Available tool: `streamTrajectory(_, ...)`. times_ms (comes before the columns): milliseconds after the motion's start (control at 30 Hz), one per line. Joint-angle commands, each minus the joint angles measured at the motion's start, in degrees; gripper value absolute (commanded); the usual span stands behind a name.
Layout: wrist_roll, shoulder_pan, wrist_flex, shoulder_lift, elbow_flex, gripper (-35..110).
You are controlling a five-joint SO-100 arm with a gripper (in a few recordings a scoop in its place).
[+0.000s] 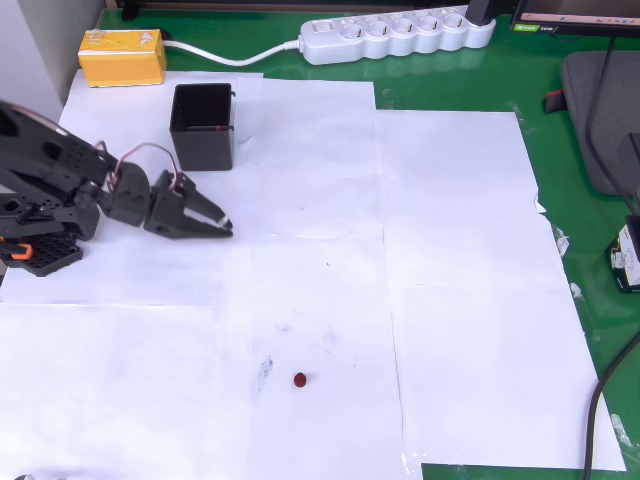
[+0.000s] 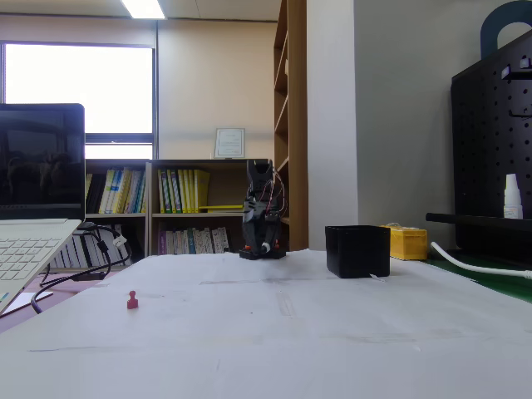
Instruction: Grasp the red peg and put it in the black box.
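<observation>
Sitting on the bench, the red peg (image 1: 300, 379) is around 5 o'clock from the gripper (image 1: 222, 223), well apart. Gripper looks clenched, grasping nothing. Black box (image 1: 203, 126) at its 12.

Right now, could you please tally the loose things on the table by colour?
Red: 1, the red peg on the white paper.
Black: 1, the black box.
Yellow: 1, the yellow block.
White: 1, the power strip.
Total: 4.
</observation>
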Motion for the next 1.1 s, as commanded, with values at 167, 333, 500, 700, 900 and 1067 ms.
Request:
streamTrajectory(167,-1.8,2.8,-18.1,23.2,1.6,0)
streamTrajectory(333,-1.6,1.9,-29.7,34.7,5.5,0)
streamTrajectory(500,-1.2,1.4,-49.7,56.1,16.9,0)
streamTrajectory(700,1.5,0.0,-52.6,63.9,30.1,0)
streamTrajectory(900,2.7,0.2,-48.5,65.0,36.7,0)
streamTrajectory(1067,5.5,0.5,-48.9,69.0,44.2,0)
